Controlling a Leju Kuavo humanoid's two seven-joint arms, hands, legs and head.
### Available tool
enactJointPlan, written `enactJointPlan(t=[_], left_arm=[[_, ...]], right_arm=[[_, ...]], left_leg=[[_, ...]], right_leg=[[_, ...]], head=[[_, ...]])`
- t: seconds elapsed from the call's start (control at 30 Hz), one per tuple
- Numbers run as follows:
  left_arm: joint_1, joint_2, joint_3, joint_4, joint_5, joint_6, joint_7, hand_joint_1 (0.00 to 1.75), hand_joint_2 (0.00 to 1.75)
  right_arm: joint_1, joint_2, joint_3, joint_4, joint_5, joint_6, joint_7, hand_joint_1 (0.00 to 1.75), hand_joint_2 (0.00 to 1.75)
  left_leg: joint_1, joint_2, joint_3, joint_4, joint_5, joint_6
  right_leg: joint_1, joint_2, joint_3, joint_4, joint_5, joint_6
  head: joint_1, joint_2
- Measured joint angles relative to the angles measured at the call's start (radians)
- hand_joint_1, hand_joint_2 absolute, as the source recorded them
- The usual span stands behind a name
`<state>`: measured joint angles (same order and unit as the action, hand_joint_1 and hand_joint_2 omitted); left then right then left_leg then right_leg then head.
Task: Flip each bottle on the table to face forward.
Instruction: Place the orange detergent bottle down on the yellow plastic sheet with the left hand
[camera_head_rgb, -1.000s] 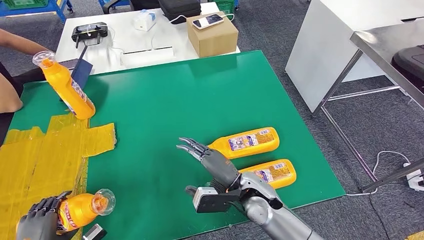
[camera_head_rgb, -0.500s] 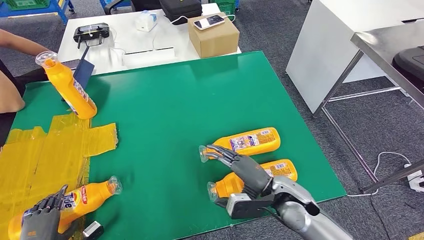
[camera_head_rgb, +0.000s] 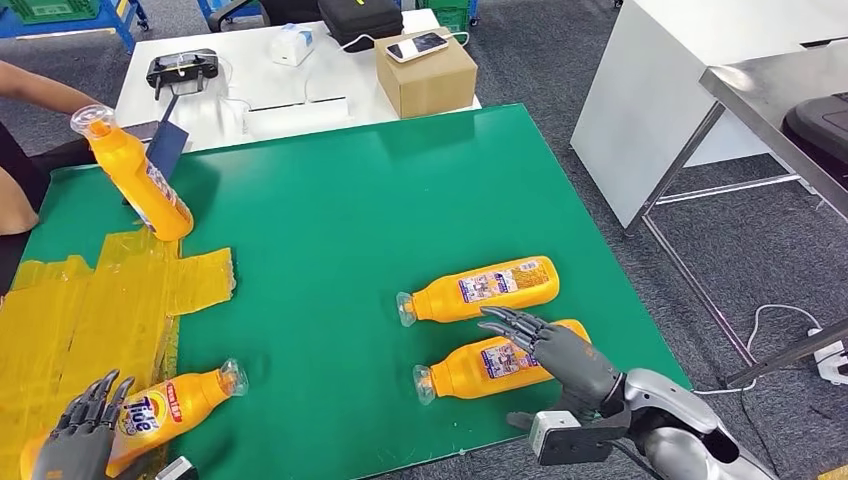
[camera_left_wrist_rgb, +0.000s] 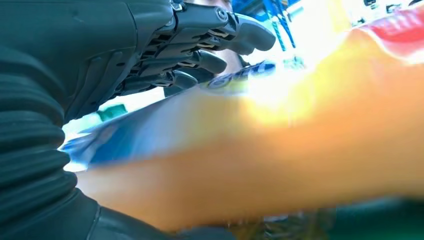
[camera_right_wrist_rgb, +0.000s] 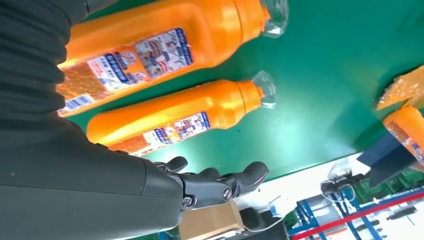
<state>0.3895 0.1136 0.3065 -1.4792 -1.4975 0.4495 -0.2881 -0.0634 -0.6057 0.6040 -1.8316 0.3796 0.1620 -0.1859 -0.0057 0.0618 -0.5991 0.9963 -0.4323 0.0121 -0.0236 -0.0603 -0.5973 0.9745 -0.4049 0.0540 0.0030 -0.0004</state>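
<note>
Head view: a green table mat (camera_head_rgb: 380, 190) filled most of the frame. At centre right, two orange plastic detergent bottles with clear caps lay on their sides, one above the other, back labels up: the upper bottle (camera_head_rgb: 485, 287) and the lower bottle (camera_head_rgb: 495, 365). The robot's right hand (camera_head_rgb: 555, 352) hovered over the lower bottle's wide end at lower right, fingers spread and holding nothing. At lower left, a third orange bottle (camera_head_rgb: 150, 420) lay with its front logo up, on yellow tape patches (camera_head_rgb: 90, 300); the left hand (camera_head_rgb: 75, 435) rested on its base, fingers apart, and whether it gripped could not be told. At upper left, a fourth orange bottle (camera_head_rgb: 135, 175) stood upright beside a person's arm (camera_head_rgb: 35, 90). Along the top, a white table carried a brown cardboard box (camera_head_rgb: 425, 65) with a phone on it.

Left wrist view: a blurred orange bottle body (camera_left_wrist_rgb: 260, 160) crossed the frame, dark fingers (camera_left_wrist_rgb: 220, 30) extended above it.

Right wrist view: both bottles appeared, with the open fingers (camera_right_wrist_rgb: 220, 185) clear of them.

The bottles looked smooth, rigid and possibly heavy if full, so they would likely slip; the flat middle of the body seemed the best hold. The two lay near each other, which could crowd a roll.
</note>
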Motion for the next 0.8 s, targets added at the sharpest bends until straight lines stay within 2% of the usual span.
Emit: enactJointPlan(t=[0.13,0.2,0.4,0.47,0.53,0.6,0.67,0.73,0.8], left_arm=[[-0.018,-0.09,0.1,-0.031,0.27,-0.067,-0.284,0.0,1.75],[-0.029,-0.132,0.144,-0.05,0.338,-0.1,-0.346,0.0,1.75],[-0.047,-0.193,0.214,-0.078,0.383,-0.13,-0.375,0.0,1.75],[-0.048,-0.201,0.219,-0.095,0.528,-0.178,-0.393,0.0,1.75],[-0.054,-0.204,0.217,-0.12,0.757,-0.257,-0.405,0.0,1.75],[-0.071,-0.204,0.212,-0.138,0.941,-0.351,-0.408,0.0,1.75],[-0.092,-0.204,0.201,-0.147,1.045,-0.429,-0.409,0.0,1.75],[-0.107,-0.204,0.184,-0.152,1.088,-0.453,-0.41,0.0,1.75],[-0.115,-0.202,0.163,-0.154,1.099,-0.436,-0.411,0.0,1.75]], right_arm=[[0.086,-0.056,-0.057,-0.062,-0.001,0.01,0.014,0.0,1.75],[0.123,-0.079,-0.086,-0.09,-0.001,0.012,0.015,0.0,1.75],[0.171,-0.107,-0.126,-0.129,0.004,0.019,0.019,0.0,1.75],[0.182,-0.111,-0.134,-0.136,0.012,0.026,0.028,0.0,1.75],[0.187,-0.114,-0.141,-0.136,0.013,0.041,0.041,0.0,1.75],[0.162,-0.113,-0.143,-0.117,-0.002,0.064,0.05,0.0,1.75],[0.109,-0.104,-0.138,-0.069,-0.02,0.084,0.055,0.0,1.75],[0.054,-0.09,-0.13,-0.01,-0.029,0.095,0.057,0.0,1.75],[0.008,-0.075,-0.12,0.042,-0.031,0.098,0.058,0.0,1.75]], left_leg=[[-0.001,-0.003,-0.001,0.0,0.0,0.001],[-0.001,-0.002,-0.002,0.0,-0.001,0.002],[-0.002,-0.001,-0.001,0.001,-0.002,0.004],[-0.002,-0.001,-0.001,0.001,-0.002,0.004],[-0.001,-0.001,-0.001,0.0,-0.002,0.003],[-0.002,0.0,-0.001,0.0,-0.002,0.004],[-0.002,0.0,-0.001,0.0,-0.001,0.004],[-0.002,0.0,0.0,0.0,0.0,0.005],[-0.002,0.0,0.0,0.001,0.0,0.006]], right_leg=[[-0.001,-0.002,0.0,0.0,-0.001,0.001],[-0.001,-0.002,0.0,-0.001,-0.001,0.003],[-0.002,-0.001,0.0,-0.001,-0.001,0.003],[-0.002,-0.001,0.0,-0.001,-0.002,0.003],[-0.002,-0.001,0.0,-0.001,-0.002,0.004],[-0.002,-0.001,0.0,-0.001,-0.002,0.004],[-0.002,-0.001,0.001,-0.001,-0.001,0.004],[-0.002,-0.001,0.002,-0.001,-0.001,0.004],[-0.003,-0.001,0.002,-0.001,-0.001,0.004]], head=[[0.001,0.0],[0.001,0.0],[0.0,0.0],[0.0,0.0],[0.0,0.0],[0.0,0.0],[0.0,0.0],[0.0,0.0],[0.0,0.0]])
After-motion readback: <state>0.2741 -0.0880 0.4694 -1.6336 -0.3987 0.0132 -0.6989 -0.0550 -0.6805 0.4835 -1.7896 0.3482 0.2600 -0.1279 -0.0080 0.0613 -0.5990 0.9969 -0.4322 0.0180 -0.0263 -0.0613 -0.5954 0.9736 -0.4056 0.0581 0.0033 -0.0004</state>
